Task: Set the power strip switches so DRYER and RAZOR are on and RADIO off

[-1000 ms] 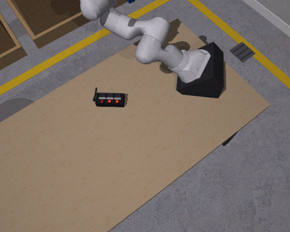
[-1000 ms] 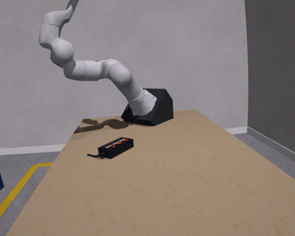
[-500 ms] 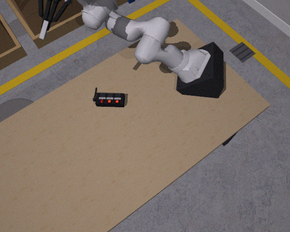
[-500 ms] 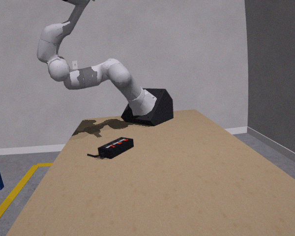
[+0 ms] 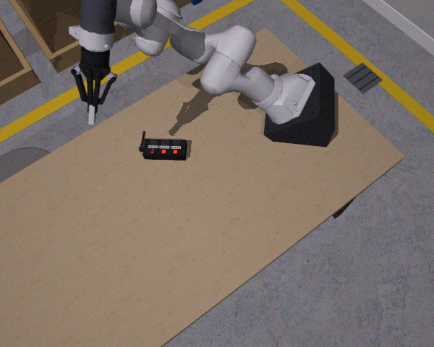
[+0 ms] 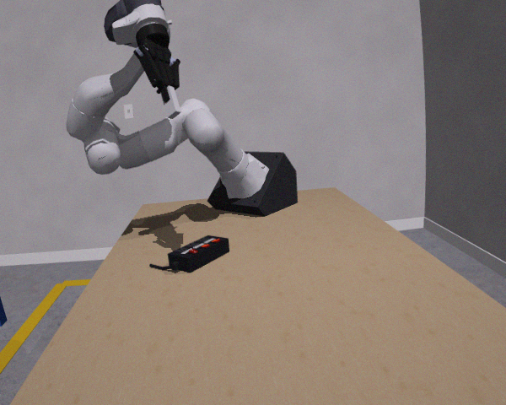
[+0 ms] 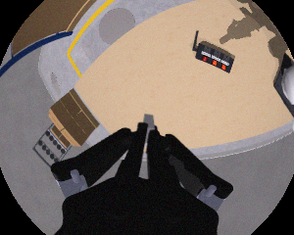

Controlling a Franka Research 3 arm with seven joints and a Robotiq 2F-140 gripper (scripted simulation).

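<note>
A black power strip (image 5: 165, 149) (image 6: 198, 253) (image 7: 214, 59) lies flat on the wooden table (image 5: 172, 242) (image 6: 287, 305) (image 7: 161, 92), right way up, with a short cable stub at its left end. It carries three red rocker switches under small white labels; the left switch (image 5: 152, 151) looks darker than the middle switch (image 5: 163, 151) and the right switch (image 5: 174, 151). The labels are too small to read. My gripper (image 5: 91, 118) (image 6: 173, 100) (image 7: 147, 120) is shut and empty, fingertips together. It hangs high above the table's far left edge, well away from the strip.
The robot's black base (image 5: 307, 112) (image 6: 266, 187) stands at the table's far end. Wooden crates (image 5: 8, 56) stand on the floor beyond a yellow floor line (image 5: 34, 112). A grey round patch (image 5: 8, 164) lies on the floor beside the table.
</note>
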